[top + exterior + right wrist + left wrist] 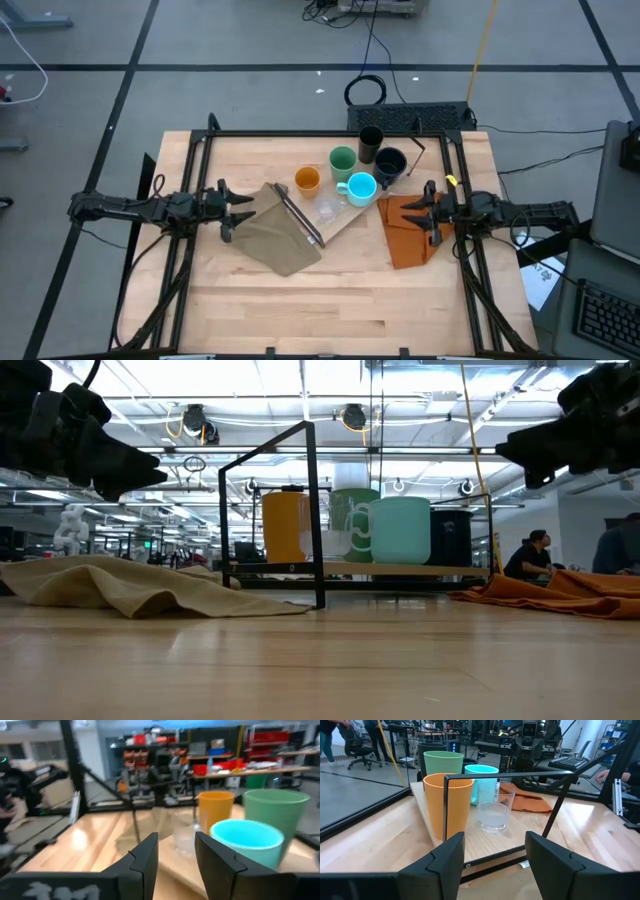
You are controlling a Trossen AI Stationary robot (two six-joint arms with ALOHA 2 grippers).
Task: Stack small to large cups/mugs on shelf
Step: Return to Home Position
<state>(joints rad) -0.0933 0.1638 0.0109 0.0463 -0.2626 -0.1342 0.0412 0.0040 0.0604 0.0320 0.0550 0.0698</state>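
The shelf (pixel 340 222), a pale board with a thin black frame (pixel 505 775) at each end, lies mid-table. On it stand the orange cup (pixel 307 180), green cup (pixel 342 160), black tumbler (pixel 370 142), navy mug (pixel 389 165), cyan mug (pixel 360 188) and tiny clear cup (pixel 326 208), all upright on their bases. My left gripper (pixel 238 208) hovers open at the shelf's left end, its fingers (pixel 447 860) pointing level toward the cups. My right gripper (pixel 425 208) hovers over the orange cloth, open by a narrow gap (pixel 176 850), nothing between its fingers.
An olive-tan cloth (pixel 280 238) lies crumpled left of the shelf, partly under its left end. An orange folded cloth (pixel 408 240) lies at the right. Black rails (pixel 190 200) border the table. A power strip (pixel 410 117) sits beyond the far edge. Bare wood stretches toward the near edge.
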